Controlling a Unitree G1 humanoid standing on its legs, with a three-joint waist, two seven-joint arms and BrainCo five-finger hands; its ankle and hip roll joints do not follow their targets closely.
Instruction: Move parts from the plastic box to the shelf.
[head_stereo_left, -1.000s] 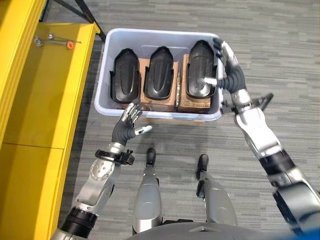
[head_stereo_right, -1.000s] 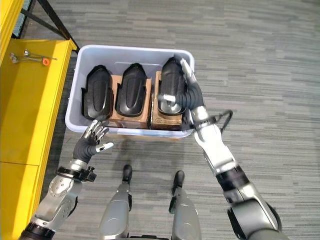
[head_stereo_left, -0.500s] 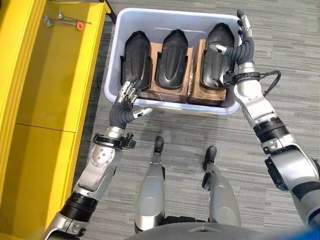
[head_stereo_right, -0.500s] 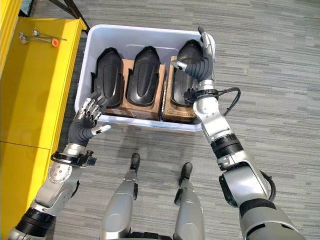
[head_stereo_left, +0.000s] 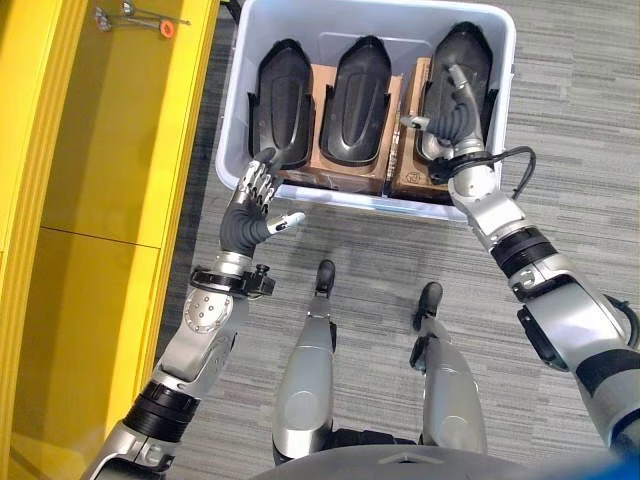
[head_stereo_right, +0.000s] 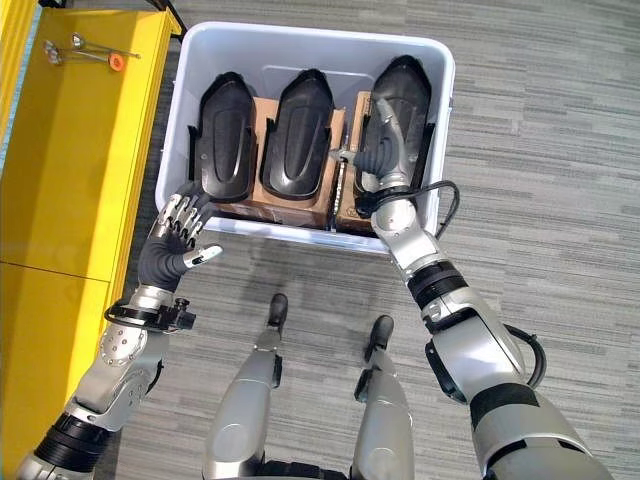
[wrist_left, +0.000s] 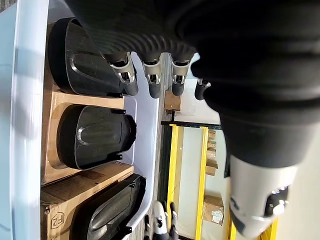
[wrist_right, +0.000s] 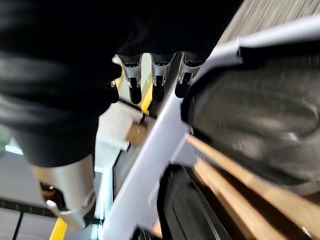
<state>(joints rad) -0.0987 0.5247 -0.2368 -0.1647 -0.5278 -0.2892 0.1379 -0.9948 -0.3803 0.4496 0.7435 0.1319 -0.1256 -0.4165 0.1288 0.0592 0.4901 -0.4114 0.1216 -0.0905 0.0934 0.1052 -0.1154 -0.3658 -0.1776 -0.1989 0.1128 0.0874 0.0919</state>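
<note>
- While three black parts (head_stereo_left: 355, 100) stand on cardboard blocks (head_stereo_left: 348, 178) inside the plastic box (head_stereo_left: 360, 16), the right hand (head_stereo_left: 448, 112) moves open-fingered above the rightmost part (head_stereo_left: 462, 62).
- Left hand (head_stereo_left: 252, 203) hangs open, empty, beside the box's near wall.
- Yellow shelf (head_stereo_left: 110, 150) stands alongside.

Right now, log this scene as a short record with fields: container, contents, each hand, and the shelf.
container: pale plastic box on the grey carpet
contents: three black parts side by side on brown cardboard boxes
right hand: inside the box, moving over the rightmost part, fingers straight
left hand: open, at the box's near left corner, holding nothing
shelf: yellow shelf on the robot's left, small tools at its far end
</note>
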